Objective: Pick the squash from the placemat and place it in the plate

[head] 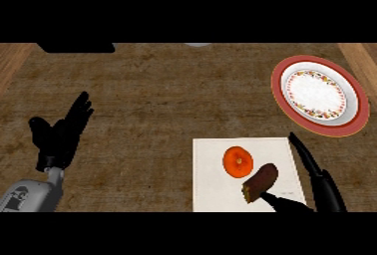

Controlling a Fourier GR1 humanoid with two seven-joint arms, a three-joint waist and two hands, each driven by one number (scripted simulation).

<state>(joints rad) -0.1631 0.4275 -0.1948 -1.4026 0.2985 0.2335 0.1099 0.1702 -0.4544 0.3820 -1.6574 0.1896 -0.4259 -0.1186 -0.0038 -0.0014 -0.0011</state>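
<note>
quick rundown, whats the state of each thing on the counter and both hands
squash: on the placemat, not held
brown food piece: on the placemat beside the squash
plate: nothing in it
right hand: open, at the placemat's right edge
left hand: open, resting, fingers up

— What surrounds the left hand (pixel 59 134)?
— A brown, mottled counter (pixel 162 99), with a pale wooden strip (pixel 11 60) beyond it, to its outer side
— And past the right hand (pixel 324 187)?
— A second wooden edge (pixel 361 55), far beyond it; a black shape (pixel 76 47) lies well beyond the left hand
</note>
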